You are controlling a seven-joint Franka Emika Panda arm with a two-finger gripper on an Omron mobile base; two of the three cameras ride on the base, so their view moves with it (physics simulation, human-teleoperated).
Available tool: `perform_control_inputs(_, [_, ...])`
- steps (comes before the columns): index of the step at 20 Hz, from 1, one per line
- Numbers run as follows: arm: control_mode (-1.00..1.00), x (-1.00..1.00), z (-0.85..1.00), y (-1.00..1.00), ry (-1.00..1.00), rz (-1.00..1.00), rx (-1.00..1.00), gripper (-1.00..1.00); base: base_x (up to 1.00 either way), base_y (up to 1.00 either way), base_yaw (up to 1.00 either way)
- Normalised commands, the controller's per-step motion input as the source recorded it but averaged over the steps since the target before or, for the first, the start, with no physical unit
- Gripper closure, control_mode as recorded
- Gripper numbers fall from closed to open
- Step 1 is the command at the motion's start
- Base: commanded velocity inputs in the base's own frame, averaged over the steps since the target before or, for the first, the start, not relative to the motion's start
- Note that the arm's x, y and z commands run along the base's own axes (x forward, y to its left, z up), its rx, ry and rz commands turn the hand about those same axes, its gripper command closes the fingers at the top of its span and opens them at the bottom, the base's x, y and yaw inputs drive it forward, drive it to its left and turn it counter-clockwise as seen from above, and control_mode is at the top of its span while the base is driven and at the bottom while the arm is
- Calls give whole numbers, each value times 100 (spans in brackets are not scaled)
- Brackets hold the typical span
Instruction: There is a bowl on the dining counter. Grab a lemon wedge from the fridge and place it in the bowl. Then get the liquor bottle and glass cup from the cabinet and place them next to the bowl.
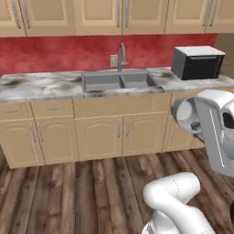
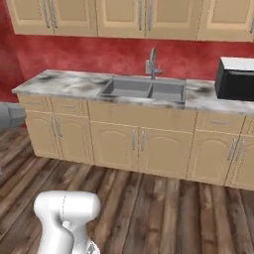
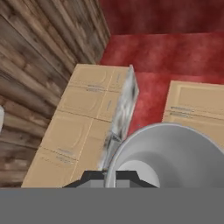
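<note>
The glass cup (image 3: 175, 153), a translucent grey tumbler, looms large in the hand view with its open rim right in front of my gripper (image 3: 116, 179), which is shut on the cup's wall. In the right base view the same cup (image 2: 11, 115) pokes in at the left edge, lying sideways in the air above the floor. Tan wood wall cabinets (image 1: 96, 16) (image 2: 119, 15) run along the top with all doors closed. The bowl, lemon wedge, liquor bottle, fridge and dining counter are out of view.
A marbled counter (image 1: 41, 84) (image 2: 69, 82) on tan base cabinets holds a grey double sink (image 1: 119, 81) (image 2: 144, 90) with a faucet and a dark microwave (image 1: 197, 62) (image 2: 237, 79). A red wall stands behind. Wood floor (image 1: 91, 192) lies between me and the counter.
</note>
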Motion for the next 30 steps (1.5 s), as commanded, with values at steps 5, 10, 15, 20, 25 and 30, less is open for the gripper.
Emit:
perform_control_inputs(5, [100,0,0,0,0,0,0,100,92,-16,69])
perform_control_inputs(10, [100,0,0,0,0,0,0,100,87,-14,71])
perform_control_inputs(15, [100,0,0,0,0,0,0,100,83,-13,73])
perform_control_inputs(20, [100,0,0,0,0,0,0,100,70,-5,75])
perform_control_inputs(25, [100,0,0,0,0,0,0,100,46,0,76])
perform_control_inputs(30, [100,0,0,0,0,0,0,100,48,0,76])
